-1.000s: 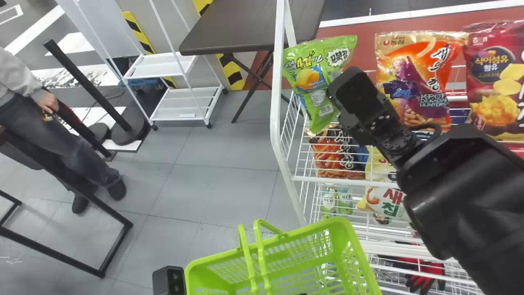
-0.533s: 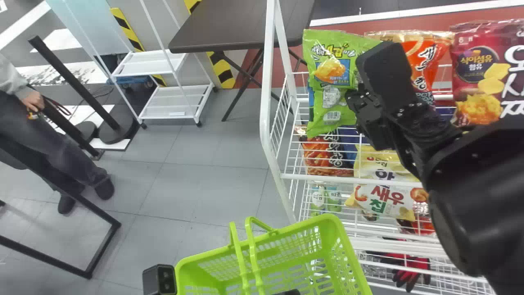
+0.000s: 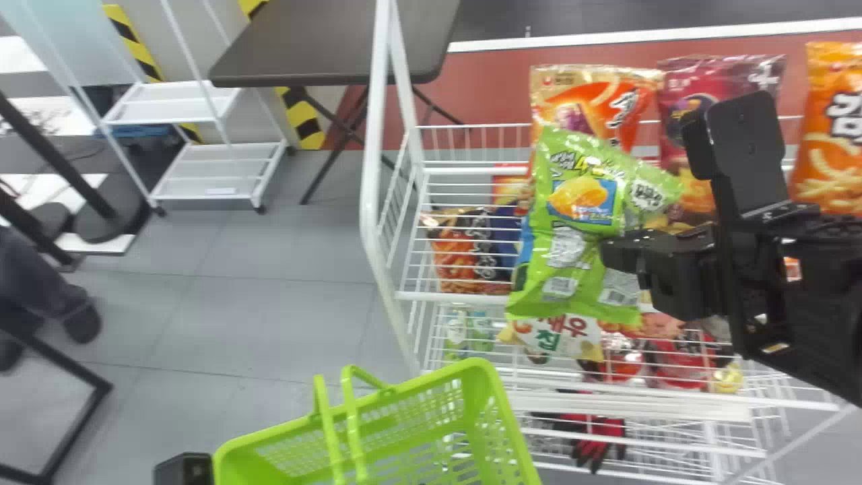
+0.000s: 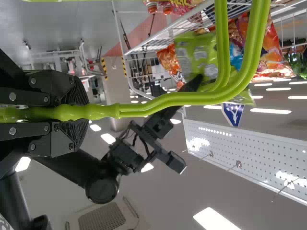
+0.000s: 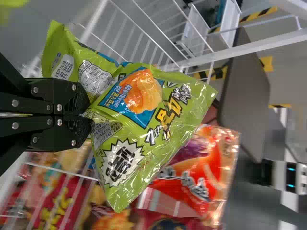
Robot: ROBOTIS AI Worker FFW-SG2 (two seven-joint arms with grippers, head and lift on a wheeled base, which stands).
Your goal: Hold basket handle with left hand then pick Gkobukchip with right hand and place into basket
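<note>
our right gripper [image 5: 79, 114] has its two fingers closed on the green gkobukchip bag [image 5: 139, 96], pinching it partway along one side, so that the film creases at the grip and the bag juts out past the fingertips. seen from the head, the bag lies to the left of the right gripper, its long axis running roughly across the line of the fingers, one end above them and the other below.

just past the bag stand the orange snack bag [image 3: 579, 87] and the white rack [image 3: 372, 202]; we judge the pick done and the carry next. the basket [image 3: 481, 369] lies below and to the left of the right gripper, well apart from it, with its mouth open upward. our left gripper [image 4: 74, 112] is clamped round the basket's green handle [image 4: 168, 100], over on the far side.

the right arm has the bag, so the coming move is its own: leftward and down, clear of the rack's edge. the raised handle could catch the bag's lower end, so we would aim for the near side of the opening.
</note>
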